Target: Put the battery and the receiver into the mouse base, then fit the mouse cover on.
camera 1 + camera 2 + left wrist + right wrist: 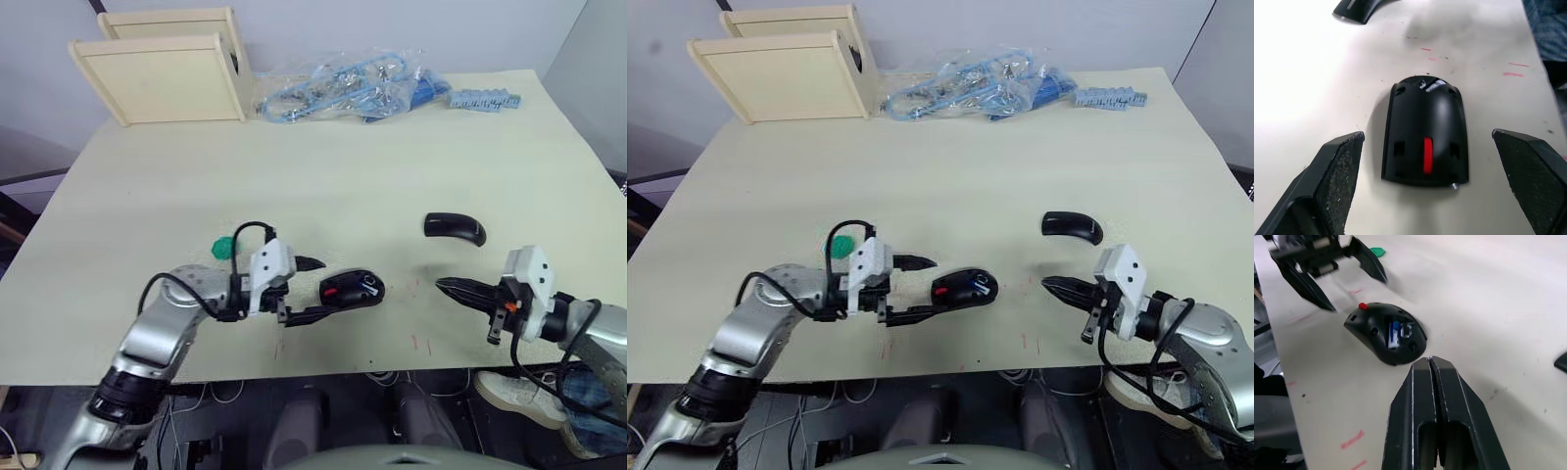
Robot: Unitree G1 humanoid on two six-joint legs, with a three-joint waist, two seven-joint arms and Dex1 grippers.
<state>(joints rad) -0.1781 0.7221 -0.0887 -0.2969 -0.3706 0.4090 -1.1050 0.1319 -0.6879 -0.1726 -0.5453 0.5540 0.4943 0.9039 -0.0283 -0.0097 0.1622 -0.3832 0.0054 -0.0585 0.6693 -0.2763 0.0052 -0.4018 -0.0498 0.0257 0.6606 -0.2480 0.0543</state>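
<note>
The mouse base, a black oval shell with red parts, lies near the table's front edge. The blue-and-white battery sits inside it. My left gripper is open, and its fingers flank the base's rear end without touching it. My right gripper is shut on nothing, a short way to the right of the base and pointing at it. The glossy black mouse cover rests on the table behind the right gripper. The receiver is hidden.
A flat green disc lies behind the left wrist. At the back stand a wooden rack, a bag of blue cables and a blue strip part. Both grippers are close to the table's front edge.
</note>
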